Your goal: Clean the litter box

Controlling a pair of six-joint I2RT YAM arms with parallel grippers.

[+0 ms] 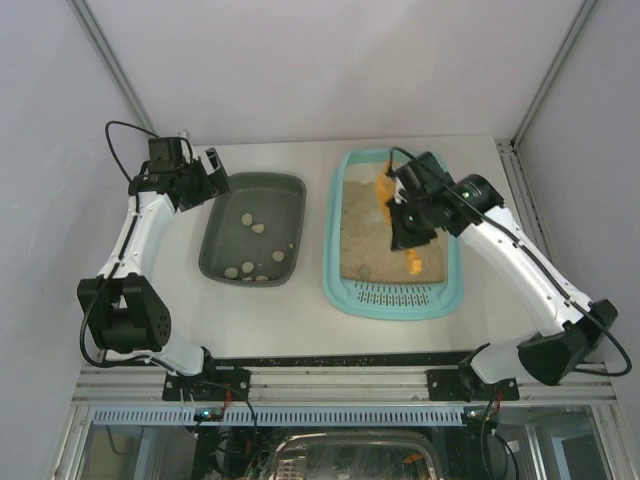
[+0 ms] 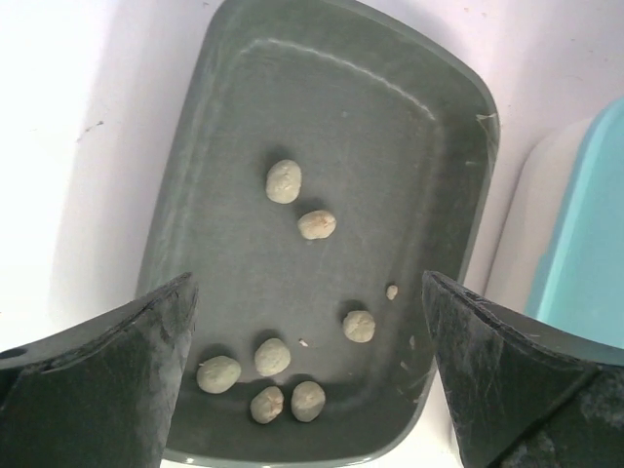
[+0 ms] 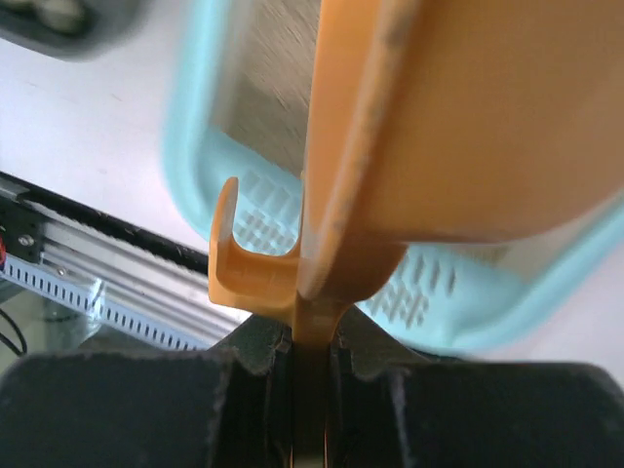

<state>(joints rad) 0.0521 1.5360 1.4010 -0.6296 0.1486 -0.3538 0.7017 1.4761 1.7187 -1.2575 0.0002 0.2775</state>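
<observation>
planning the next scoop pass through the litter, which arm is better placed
Right. The right hand is shut on the orange scoop over the litter box; the left hand hangs open and empty over the grey tray.

Left arm: your white links fold at the elbow out to the left, wrist reaching forward. The left claw (image 2: 307,317), black and two-fingered, points down with its fingers (image 2: 117,380) spread wide, gripping nothing.

Right arm: you reach forward and inward. The right claw (image 3: 312,351), also black, is clamped on the handle of an orange plastic scoop (image 3: 448,117).
</observation>
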